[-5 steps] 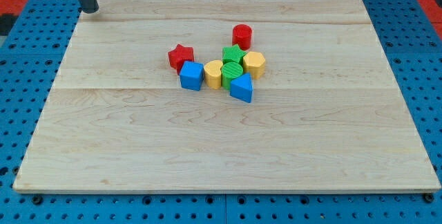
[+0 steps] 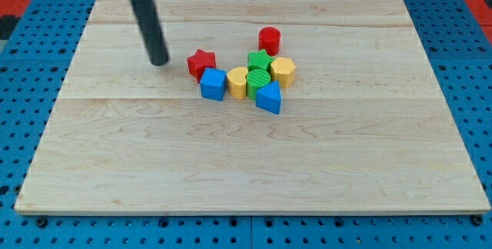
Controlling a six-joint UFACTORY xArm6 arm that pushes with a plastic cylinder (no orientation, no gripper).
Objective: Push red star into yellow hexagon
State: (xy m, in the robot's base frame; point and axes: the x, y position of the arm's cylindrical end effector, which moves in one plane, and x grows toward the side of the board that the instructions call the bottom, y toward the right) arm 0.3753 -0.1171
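The red star (image 2: 201, 63) lies at the left end of a tight cluster of blocks near the board's middle. The yellow hexagon (image 2: 283, 71) sits at the cluster's right end. Between them are a blue cube (image 2: 213, 84), a yellow block (image 2: 237, 82), a green cylinder (image 2: 259, 79), a green star (image 2: 258, 58) and a blue triangular block (image 2: 269, 97). My tip (image 2: 159, 61) is moving low over the board just left of the red star, a short gap apart from it.
A red cylinder (image 2: 269, 40) stands alone just above the cluster. The wooden board (image 2: 246, 172) lies on a blue pegboard surface (image 2: 15, 126) that shows beyond all its edges.
My tip has moved from the board's upper left corner down and to the right, close to the red star's left side. No block has moved.
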